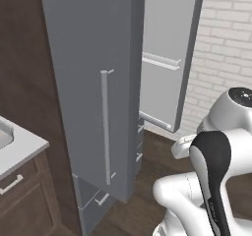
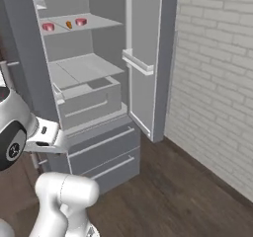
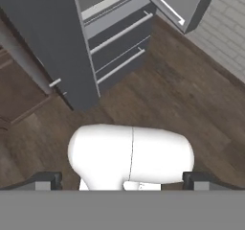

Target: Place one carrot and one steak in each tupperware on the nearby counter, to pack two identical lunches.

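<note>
Dark wood flooring (image 2: 188,191) ran beneath a tall grey fridge (image 2: 94,107) whose doors stood open beside a pale brick wall (image 2: 217,83). On its upper shelf (image 2: 94,21), far from the arm, two steaks (image 2: 48,27) lay with one carrot (image 2: 69,24) between them. Over the floor the fingers (image 3: 48,180) stood wide apart, holding nothing, and a corner of the bench (image 1: 22,149) showed at the left.

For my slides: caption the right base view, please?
Open fridge with two steaks and a carrot on an upper shelf.
</note>
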